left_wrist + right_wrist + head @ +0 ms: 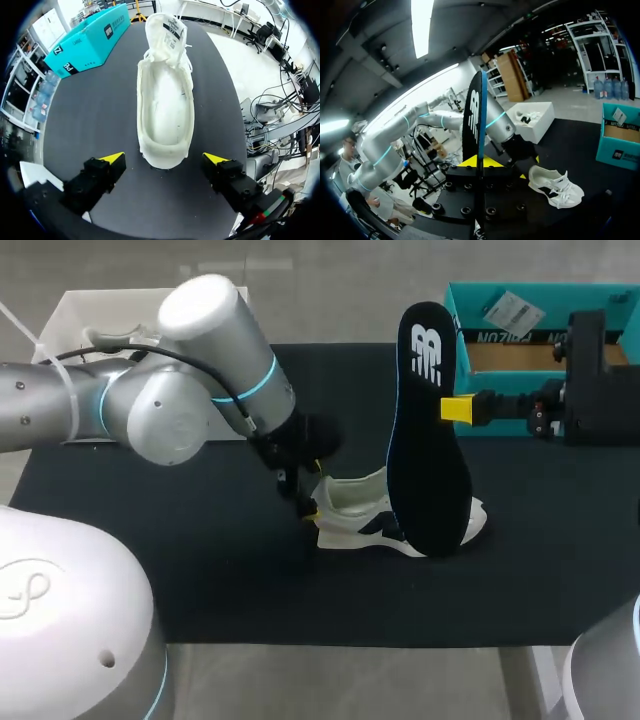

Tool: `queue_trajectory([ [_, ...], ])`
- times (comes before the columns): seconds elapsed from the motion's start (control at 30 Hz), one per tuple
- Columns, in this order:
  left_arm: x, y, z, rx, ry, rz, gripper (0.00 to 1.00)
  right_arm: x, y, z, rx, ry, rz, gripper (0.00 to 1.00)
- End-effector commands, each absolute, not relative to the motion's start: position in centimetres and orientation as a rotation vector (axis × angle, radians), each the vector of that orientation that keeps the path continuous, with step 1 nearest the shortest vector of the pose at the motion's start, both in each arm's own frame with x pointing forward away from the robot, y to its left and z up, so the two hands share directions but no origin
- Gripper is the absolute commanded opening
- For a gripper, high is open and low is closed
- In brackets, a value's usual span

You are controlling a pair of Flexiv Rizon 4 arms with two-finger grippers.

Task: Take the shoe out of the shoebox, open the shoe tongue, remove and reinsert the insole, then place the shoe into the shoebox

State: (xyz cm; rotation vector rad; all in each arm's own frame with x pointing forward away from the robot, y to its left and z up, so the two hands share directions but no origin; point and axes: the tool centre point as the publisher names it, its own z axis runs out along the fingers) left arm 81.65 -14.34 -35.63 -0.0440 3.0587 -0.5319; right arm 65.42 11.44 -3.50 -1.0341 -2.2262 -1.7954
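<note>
Holding the insole mid-frame, right fingers clamp it; left fingers are apart by the shoe. Probably goes back next.

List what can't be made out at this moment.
Shoe: in the head view, its midsection is behind the upright insole.
Shoebox: in the head view, the inside is cut off by the edge and blocked by the right arm; contents unknown.
Insole's faces: the right wrist view shows it edge-on.
</note>
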Motion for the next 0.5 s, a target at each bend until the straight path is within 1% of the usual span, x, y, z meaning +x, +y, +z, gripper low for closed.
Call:
queue_trajectory([
  [0.03,81.4,-14.8,-34.1,-0.053,3.084,-0.325,1.0,65.5,11.6,-3.6,-1.037,-2.226,-1.796,0.0],
  [0.27,81.2,-15.7,-32.7,-0.012,3.079,-0.191,1.0,65.5,11.6,-3.6,-1.037,-2.226,-1.796,0.0],
  [0.5,81.2,-15.7,-32.6,0.008,3.068,-0.107,1.0,65.5,11.6,-3.6,-1.037,-2.226,-1.796,0.0],
])
